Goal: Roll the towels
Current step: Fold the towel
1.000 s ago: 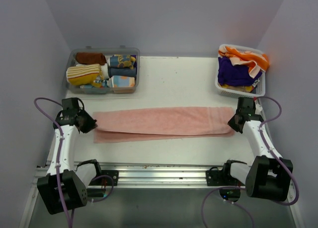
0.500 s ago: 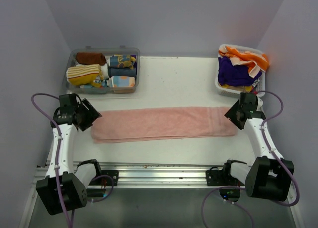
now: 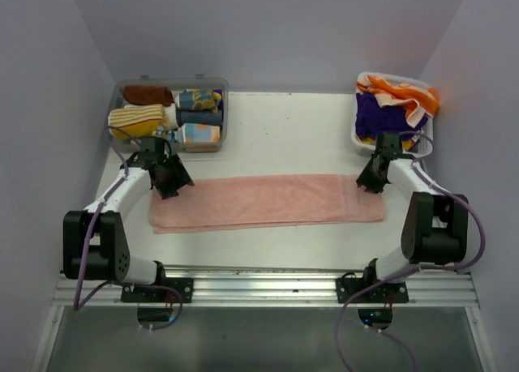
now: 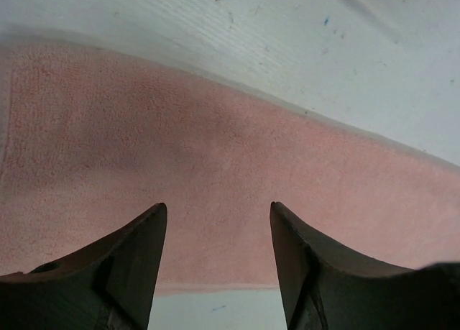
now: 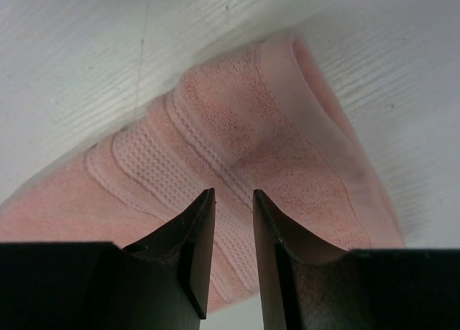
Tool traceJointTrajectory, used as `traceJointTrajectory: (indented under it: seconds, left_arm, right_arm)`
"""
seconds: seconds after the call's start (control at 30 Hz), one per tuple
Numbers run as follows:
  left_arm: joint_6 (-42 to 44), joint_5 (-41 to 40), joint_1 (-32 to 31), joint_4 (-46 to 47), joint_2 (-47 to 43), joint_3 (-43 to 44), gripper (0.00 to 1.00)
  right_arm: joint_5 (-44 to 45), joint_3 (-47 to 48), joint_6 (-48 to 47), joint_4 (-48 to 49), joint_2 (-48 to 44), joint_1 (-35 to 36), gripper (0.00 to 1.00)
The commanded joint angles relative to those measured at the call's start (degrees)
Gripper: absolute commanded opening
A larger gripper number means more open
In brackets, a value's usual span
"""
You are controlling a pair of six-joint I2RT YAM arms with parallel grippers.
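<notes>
The long pink terry towel (image 3: 268, 200) lies folded but not yet rolled, with rolled towels (image 3: 134, 121) in the clear plastic box (image 3: 170, 82) behind its left end, loose towels (image 3: 385, 117) in the white basket (image 3: 356, 130) behind its right end, and over its ends the left gripper (image 4: 218, 209) with fingers apart and the right gripper (image 5: 233, 193) with fingers nearly together, both empty.

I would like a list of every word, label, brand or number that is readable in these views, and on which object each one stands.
No text can be read in any view.
Long pink terry towel: no label or writing visible.
Rolled printed towels in the clear plastic bin: patterns only, too small to read.
Orange-and-cream towel in the white basket: print too small to read.
</notes>
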Motion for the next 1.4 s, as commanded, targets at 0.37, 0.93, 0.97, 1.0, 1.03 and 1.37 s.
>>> traceJointTrajectory:
  seconds: [0.37, 0.93, 0.97, 1.0, 1.03, 1.37]
  left_arm:
    - [-0.7, -3.2, 6.8, 4.5, 7.4, -6.2, 0.61]
    - [2.8, -4.8, 16.1, 0.7, 3.4, -1.0, 0.61]
    - [3.0, -5.1, 16.0, 0.5, 3.1, -0.9, 0.61]
    - [3.0, -5.4, 16.0, 0.3, 2.7, -0.8, 0.61]
    - [3.1, -5.6, 16.1, 0.3, 2.5, -0.7, 0.61]
    - [3.0, -4.1, 16.0, 1.2, 3.0, -1.8, 0.61]
  right_arm:
    - [-2.9, -6.3, 1.3, 3.3, 4.3, 2.7, 0.36]
    - [6.7, -7.7, 0.6, -6.4, -15.1, 8.6, 0.51]
    - [6.5, -7.3, -0.6, -6.6, -14.6, 7.6, 0.53]
    - [6.3, -7.2, -1.1, -6.8, -13.9, 6.5, 0.53]
    - [5.3, -7.2, -2.0, -6.9, -12.1, 5.0, 0.54]
    - [-1.1, -9.2, -2.1, -3.3, -5.4, 4.8, 0.61]
